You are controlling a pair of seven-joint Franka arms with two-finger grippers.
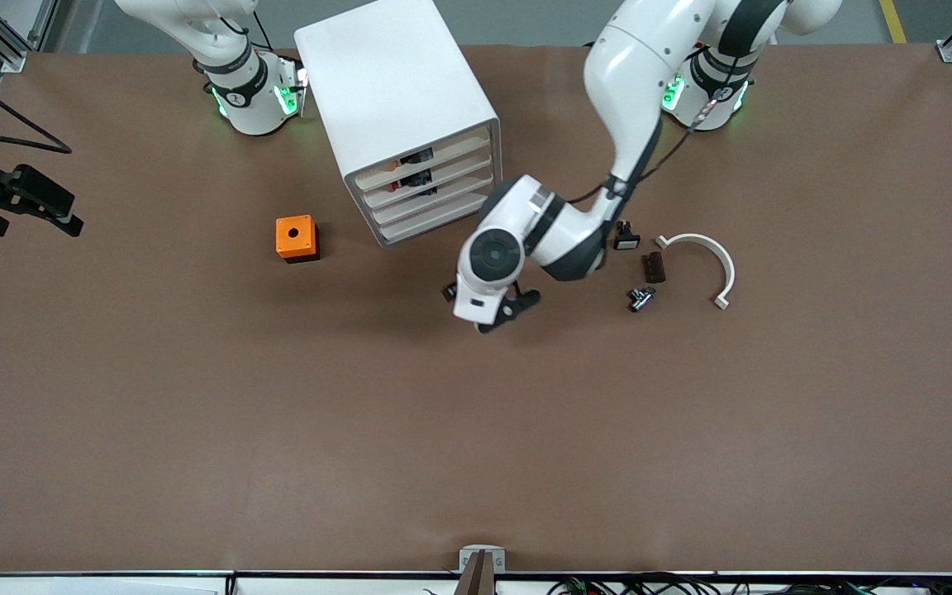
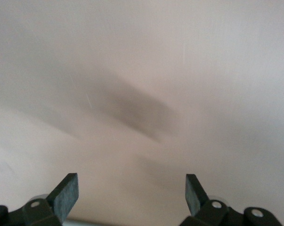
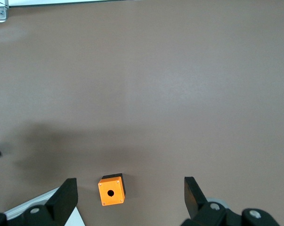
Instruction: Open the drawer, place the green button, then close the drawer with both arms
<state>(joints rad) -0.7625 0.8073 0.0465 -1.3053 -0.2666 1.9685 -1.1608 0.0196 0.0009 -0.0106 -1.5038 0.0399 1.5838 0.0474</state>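
The white four-drawer cabinet (image 1: 397,91) stands at the robots' end of the table, with all drawers shut. The drawer (image 1: 435,201) is third from the top, below two drawers that show dark parts. The button (image 1: 641,298), a tiny dark part, lies on the table toward the left arm's end. My left gripper (image 1: 488,310) is open and empty, low over bare table in front of the cabinet; the left wrist view (image 2: 132,193) shows only blurred table between the fingers. My right gripper (image 3: 130,195) is open and empty, high over the orange box (image 3: 111,190), and is at the left edge of the front view.
The orange box (image 1: 297,238) with a hole sits beside the cabinet, toward the right arm's end. A white-faced black switch (image 1: 626,237), a brown block (image 1: 654,266) and a white curved piece (image 1: 718,249) lie near the button. A cabinet corner (image 3: 78,220) shows in the right wrist view.
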